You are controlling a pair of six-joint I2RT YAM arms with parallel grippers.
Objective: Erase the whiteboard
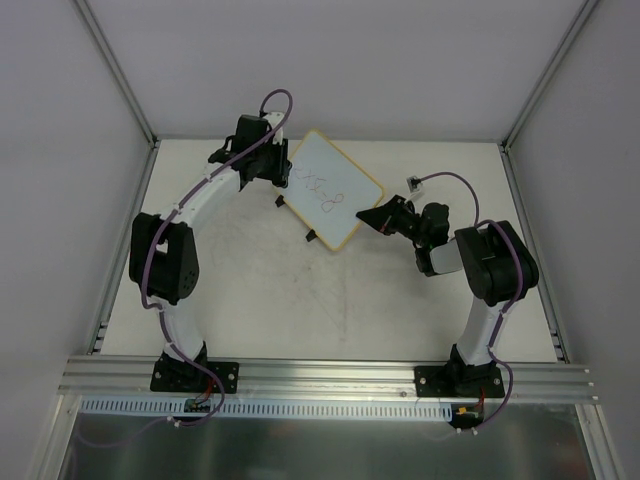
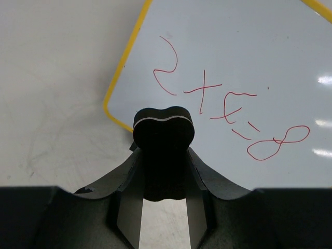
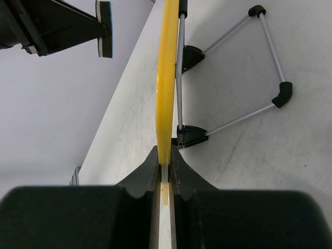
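I see the white, yellow-framed rectangular whiteboard (image 1: 333,190), marked with red scribbles, at upper centre of the top view. My right gripper (image 3: 164,179) is clamped on its frame edge. My left gripper (image 2: 163,158) is closed on a black eraser block (image 2: 164,128) over the board's corner.

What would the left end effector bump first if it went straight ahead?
Probably the whiteboard: the black eraser in the left end effector points at it, near the red writing; depth unclear.
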